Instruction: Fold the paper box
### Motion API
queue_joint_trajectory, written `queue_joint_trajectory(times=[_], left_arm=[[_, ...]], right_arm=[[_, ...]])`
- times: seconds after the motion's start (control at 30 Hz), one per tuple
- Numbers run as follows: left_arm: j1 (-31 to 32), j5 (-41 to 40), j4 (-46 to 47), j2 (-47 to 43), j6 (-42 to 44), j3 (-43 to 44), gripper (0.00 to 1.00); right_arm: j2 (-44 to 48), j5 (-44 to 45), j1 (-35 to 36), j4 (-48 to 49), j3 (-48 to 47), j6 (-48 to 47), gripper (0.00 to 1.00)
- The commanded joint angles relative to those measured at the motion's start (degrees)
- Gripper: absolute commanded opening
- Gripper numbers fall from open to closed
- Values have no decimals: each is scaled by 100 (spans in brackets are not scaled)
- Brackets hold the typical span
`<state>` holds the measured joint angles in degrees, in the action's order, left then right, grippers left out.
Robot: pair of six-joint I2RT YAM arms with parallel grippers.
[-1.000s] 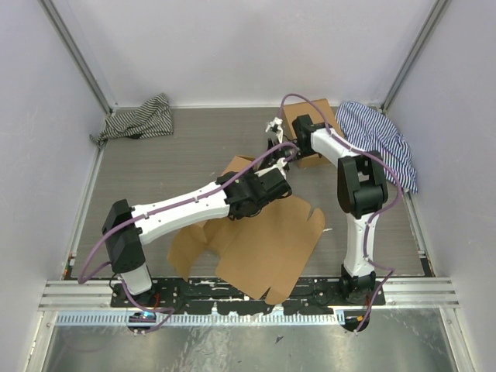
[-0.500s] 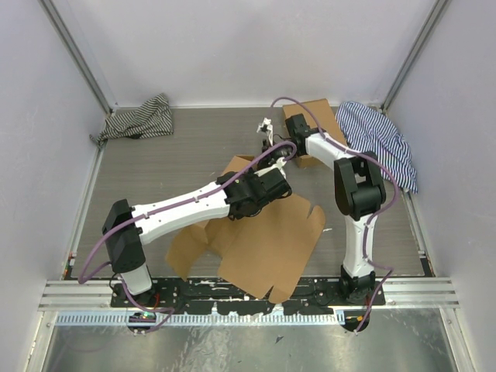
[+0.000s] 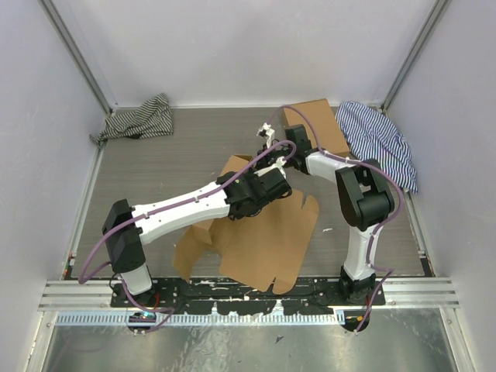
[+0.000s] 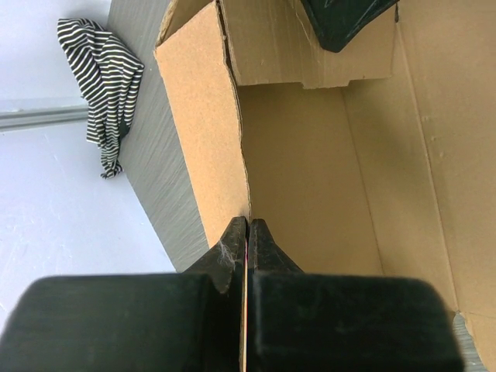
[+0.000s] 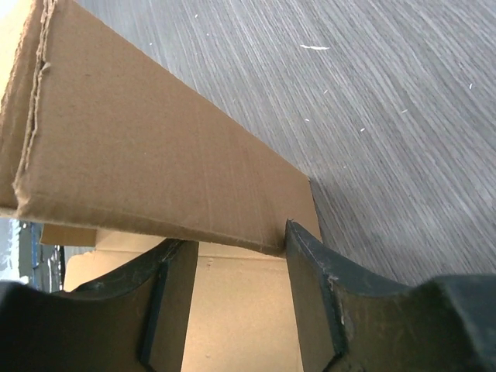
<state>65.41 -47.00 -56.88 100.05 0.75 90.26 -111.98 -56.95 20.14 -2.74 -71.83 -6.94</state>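
Observation:
The paper box (image 3: 263, 240) lies half-folded in the middle of the table, brown, with flaps spread toward the near edge. My left gripper (image 3: 273, 186) is shut on the upper edge of a raised side wall (image 4: 203, 116); its fingertips (image 4: 248, 226) pinch the cardboard between them. My right gripper (image 3: 271, 146) stands open at the box's far side. In the right wrist view a raised flap (image 5: 155, 147) crosses in front of that gripper (image 5: 232, 236), and the flap's lower corner touches the right finger (image 5: 310, 263). The box floor shows between those fingers.
A smaller, squarer brown cardboard box (image 3: 319, 124) sits at the back right, beside a blue striped cloth (image 3: 381, 139). A black-and-white striped cloth (image 3: 139, 118) lies in the back left corner. White walls enclose the table on three sides.
My right gripper has come a little lower by the paper box's far flap, its jaws slightly narrower. The paper box's near flaps have drawn in a little. The left grip is unchanged.

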Motion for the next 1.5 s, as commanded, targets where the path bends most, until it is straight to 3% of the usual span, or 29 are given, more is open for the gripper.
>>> queue_joint_trajectory(times=[0.0,0.8,1.17,1.47], left_arm=[[58,431,92,151,-148,78,0],[45,181,56,-149,-75,-8,0],[42,96,57,-87,-97,97,0],[21,-248,60,-103,-211,54,2]], right_arm=[[424,295,102,1358,183,562,52],[411,-477,106,1364,-22,465,57],[514,-9,190,1347,-2,526,24],[648,386,227,1372,225,529,16]])
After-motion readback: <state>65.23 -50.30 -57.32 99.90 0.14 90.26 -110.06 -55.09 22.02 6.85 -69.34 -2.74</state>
